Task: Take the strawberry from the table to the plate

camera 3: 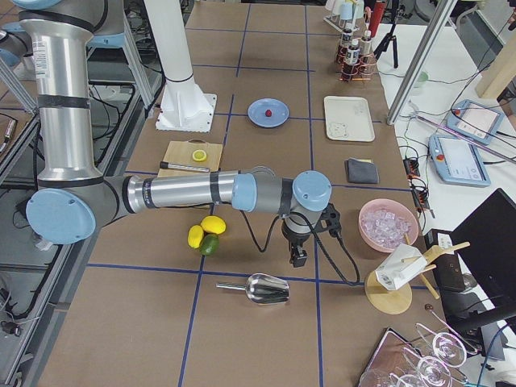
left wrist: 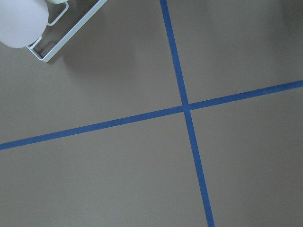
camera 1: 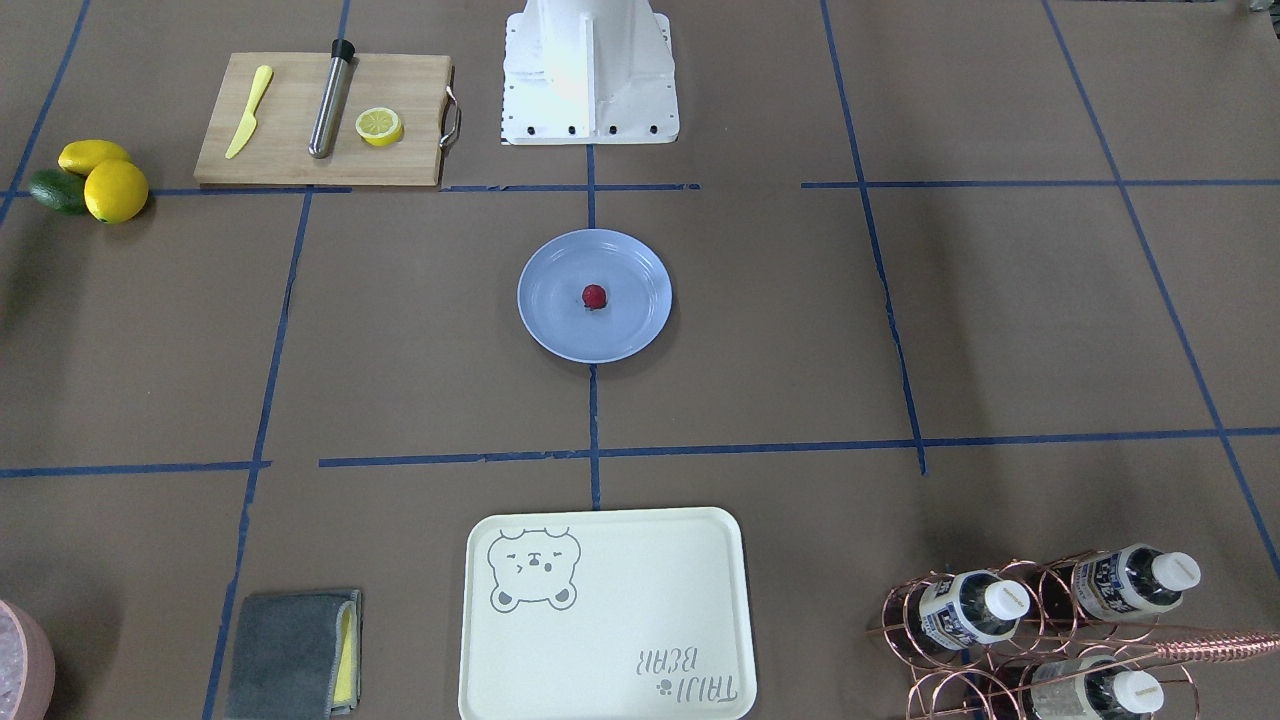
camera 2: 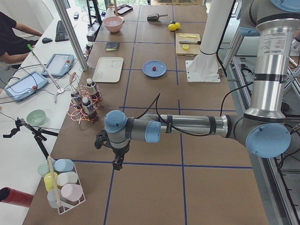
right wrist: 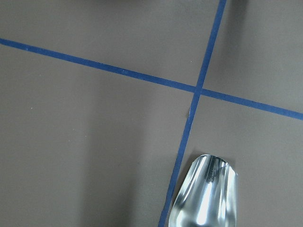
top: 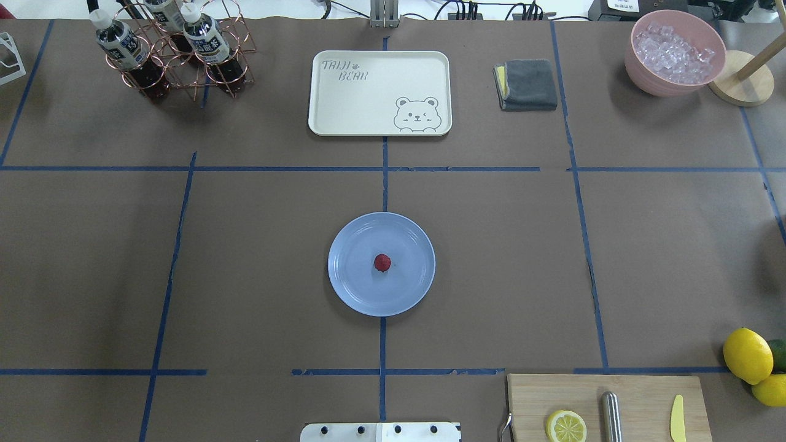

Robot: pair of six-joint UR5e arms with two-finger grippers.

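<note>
The small dark-red strawberry [camera 1: 594, 296] [top: 382, 262] lies in the middle of the round light-blue plate [camera 1: 555, 325] [top: 353, 285], which rests at the centre of the brown table [camera 1: 400, 350]. Neither gripper is near it. My left gripper [camera 2: 116, 164] hangs over the table's far left end, seen only in the exterior left view, so I cannot tell its state. My right gripper [camera 3: 298, 259] hangs over the right end beside a metal scoop [camera 3: 260, 288] [right wrist: 204, 194], seen only in the exterior right view; I cannot tell its state either.
A cream bear tray [top: 379, 92] and a grey cloth [top: 527, 84] lie beyond the plate. A bottle rack [top: 175, 55] stands far left, an ice bowl [top: 674, 52] far right. Near right are a cutting board [top: 608, 406] and lemons [top: 747, 355]. A cup rack [camera 2: 63, 185] stands by the left gripper.
</note>
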